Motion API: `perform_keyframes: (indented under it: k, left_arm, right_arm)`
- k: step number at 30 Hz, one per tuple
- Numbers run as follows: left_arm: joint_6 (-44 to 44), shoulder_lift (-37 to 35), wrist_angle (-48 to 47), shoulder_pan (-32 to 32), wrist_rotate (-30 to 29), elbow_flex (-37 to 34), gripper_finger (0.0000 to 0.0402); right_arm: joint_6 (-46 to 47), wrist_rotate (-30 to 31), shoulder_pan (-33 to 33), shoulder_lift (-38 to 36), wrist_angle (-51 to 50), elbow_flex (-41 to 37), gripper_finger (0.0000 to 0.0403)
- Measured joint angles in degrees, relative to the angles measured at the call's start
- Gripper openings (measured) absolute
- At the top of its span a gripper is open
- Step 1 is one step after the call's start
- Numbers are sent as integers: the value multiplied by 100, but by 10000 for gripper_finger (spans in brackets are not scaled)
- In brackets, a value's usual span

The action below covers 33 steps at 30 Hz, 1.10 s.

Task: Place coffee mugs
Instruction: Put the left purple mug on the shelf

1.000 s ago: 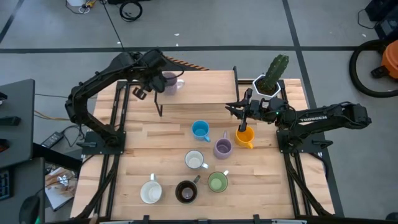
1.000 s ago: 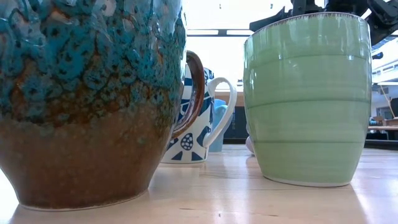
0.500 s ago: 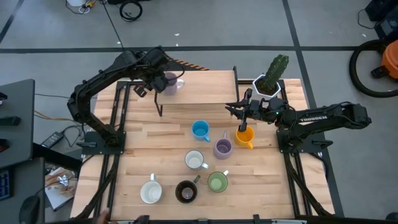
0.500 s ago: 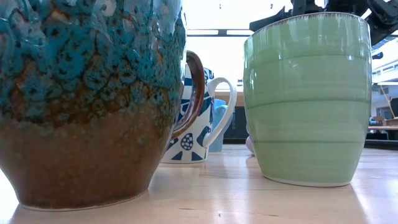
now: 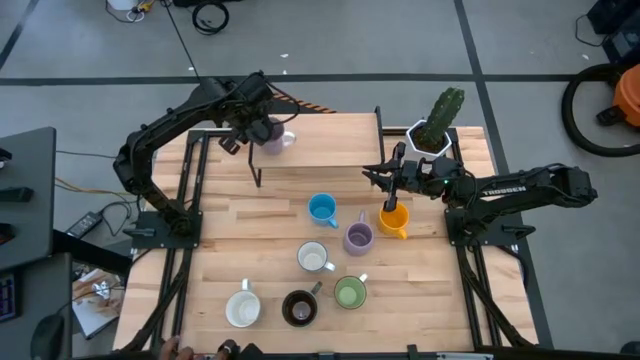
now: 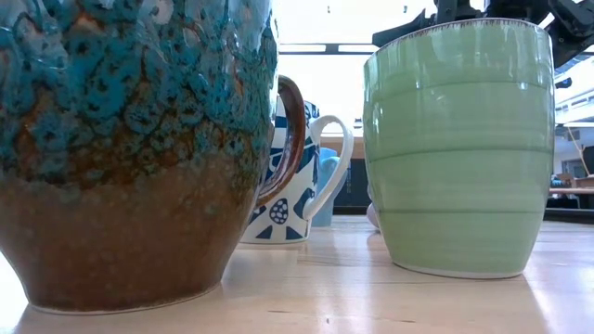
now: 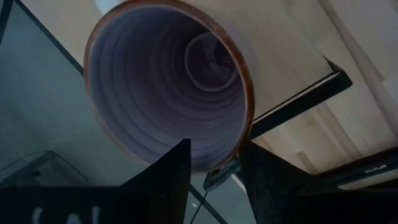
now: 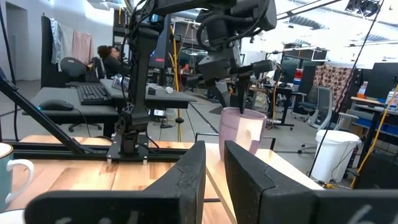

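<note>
The left gripper (image 7: 214, 171) is part open around the rim of a ribbed lilac mug (image 7: 168, 81), brown-edged. The right gripper (image 8: 214, 165), fingers nearly together, holds nothing; its arm reads "TROSSEN"

High overhead; low at tabletop (against green mug (image 6: 455, 148)); wrists close-in

bare table (image 5: 230, 240) left, mugs (image 5: 313, 257) crowd centre
</note>
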Motion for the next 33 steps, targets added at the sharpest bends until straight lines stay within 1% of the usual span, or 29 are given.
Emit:
perform_keyframes:
  k: [5, 7, 9, 15, 18, 23, 25, 30, 33]
  left_arm:
    - [31, 0, 6, 1, 3, 0, 140]
    - [45, 0, 0, 1, 3, 0, 131]
    - [48, 0, -20, 1, 34, 0, 114]
    - [42, 0, -35, -54, 146, 0, 44]
    - [-21, 0, -159, -114, 186, -9, 21]
    - [-644, 0, -204, -302, 234, -7, 18]
    - [-1144, 0, -159, -398, 177, -7, 18]
    - [-2526, 0, 262, -629, -500, 0, 18]
    - [-3092, -2, 268, -651, -536, 93, 18]
  right_arm:
    - [5, 0, 0, 0, 0, 0, 66]
    - [6, 0, 0, 0, 0, 0, 66]
    - [5, 0, 0, 1, 0, 0, 66]
    - [0, 0, 0, 0, 0, 0, 66]
    - [-3, 0, 0, 0, 0, 0, 66]
    - [-3, 0, 0, 0, 0, 0, 66]
    - [-3, 0, 1, 0, 0, 0, 66]
    - [2, 0, 2, 0, 0, 0, 66]
    - [6, 0, 1, 0, 0, 0, 66]
